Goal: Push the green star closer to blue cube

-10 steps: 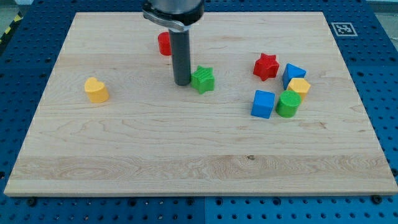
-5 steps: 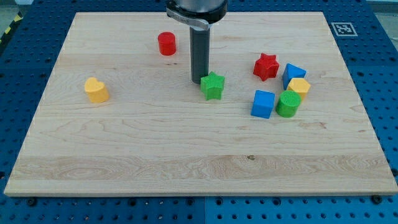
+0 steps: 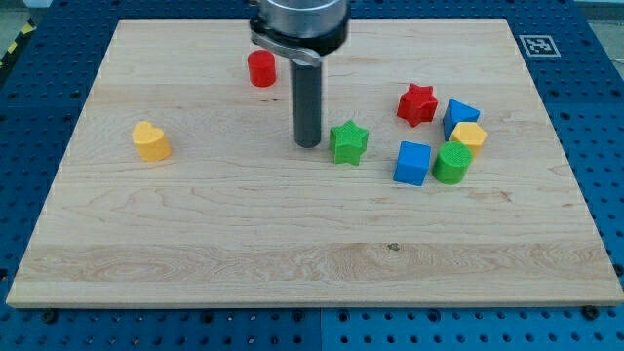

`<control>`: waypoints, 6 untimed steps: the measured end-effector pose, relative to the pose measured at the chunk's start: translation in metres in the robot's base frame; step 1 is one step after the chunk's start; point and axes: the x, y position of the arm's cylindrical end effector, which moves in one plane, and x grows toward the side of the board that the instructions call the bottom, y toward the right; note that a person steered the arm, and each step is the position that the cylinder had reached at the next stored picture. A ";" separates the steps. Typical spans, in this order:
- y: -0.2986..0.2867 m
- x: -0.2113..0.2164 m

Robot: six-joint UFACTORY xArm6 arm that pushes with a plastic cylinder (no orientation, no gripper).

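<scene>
scanning from the view's left: a yellow heart block (image 3: 151,141), a red cylinder (image 3: 260,68), then my tip (image 3: 308,145) just left of the green star (image 3: 348,142), a slight gap between them. no pincer exists on this rod, so its state cannot be told. the nearest blue cube (image 3: 412,163) lies right and slightly lower on the wooden surface (image 3: 195,244); i judge a steady rightward, slightly downward shove through the star's centre works best, avoiding a glancing spin.

Straight dark rod — silver-grey collar above; my tip (image 3: 308,145) blunt.
</scene>
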 end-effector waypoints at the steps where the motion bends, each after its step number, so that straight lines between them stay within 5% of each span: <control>1: 0.019 0.000; 6: 0.025 0.031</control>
